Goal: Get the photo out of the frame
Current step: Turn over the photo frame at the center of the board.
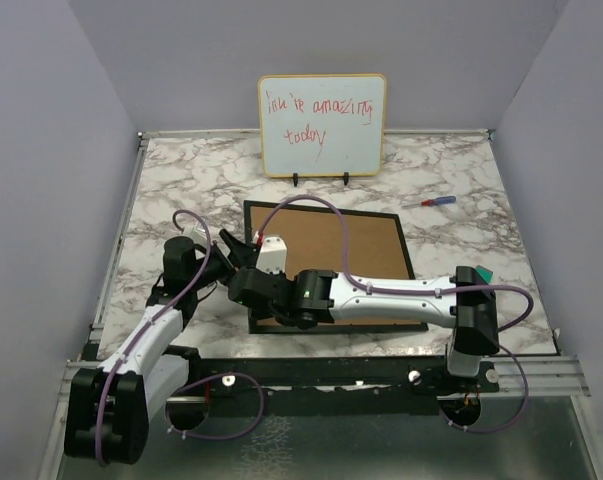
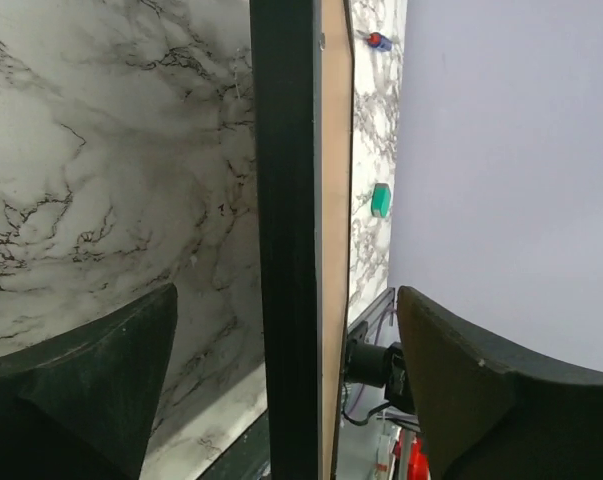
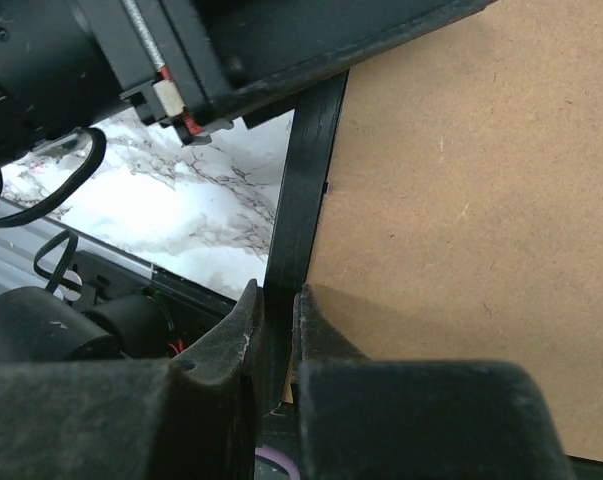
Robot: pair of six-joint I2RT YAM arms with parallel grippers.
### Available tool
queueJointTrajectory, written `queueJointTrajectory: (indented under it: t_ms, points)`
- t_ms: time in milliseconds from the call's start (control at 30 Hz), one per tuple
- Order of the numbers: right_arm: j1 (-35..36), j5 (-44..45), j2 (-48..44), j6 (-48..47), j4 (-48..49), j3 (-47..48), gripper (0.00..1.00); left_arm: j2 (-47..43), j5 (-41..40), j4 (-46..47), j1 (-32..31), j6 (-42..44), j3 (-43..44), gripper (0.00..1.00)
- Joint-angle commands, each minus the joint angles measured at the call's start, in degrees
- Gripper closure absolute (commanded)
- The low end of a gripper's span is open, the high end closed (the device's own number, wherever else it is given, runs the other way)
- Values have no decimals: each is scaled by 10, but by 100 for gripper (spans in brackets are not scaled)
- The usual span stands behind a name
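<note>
Top view: frame is back-up, its left side held up off the marble worktop, centre of picture, brown panel showing. The photo isn't visible in any view. Whiteboard stands on its easel behind the frame, screwdriver to the frame's upper right.

Right arm runs from its base at lower right, forearm stretched nearly flat to the left across the frame's near edge. Right gripper sits at the frame's lower-left corner.

Left arm rises from lower left, elbow bent, wrist turned toward the right. Left gripper is at the frame's left edge, just above the right one.

Left wrist view: fingers stand wide apart at the bottom corners. The frame's black rim and board edge run straight up the middle between them, and the jaws are apart, touching neither side. Marble is on the left, with a green block to the right of the board edge, partway up. That edge is off the worktop.

Right wrist view: fingers at bottom centre, jaws clamped on the thin black rim. The brown back panel fills the right side, marble is at left. The left gripper's body crosses the top of the picture, over the same rim.
</note>
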Motion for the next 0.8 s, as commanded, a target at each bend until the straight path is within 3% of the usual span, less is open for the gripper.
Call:
queueJointTrajectory:
  t_ms: [0,167,500,667,767]
  points:
    - [-2,13,-30,6,34,-4,100,13,-33,32,-17,11,27,16]
    - [-2,11,-42,5,43,-19,99,23,-34,32,-17,12,31,36]
    - [-2,-11,-87,-6,112,-84,99,36,-33,37,-27,20,37,56]
    - [-2,-20,-111,-13,154,-119,99,39,-49,42,-41,16,41,58]
    - [-2,-18,-113,-13,150,-118,99,45,-57,46,-47,15,43,69]
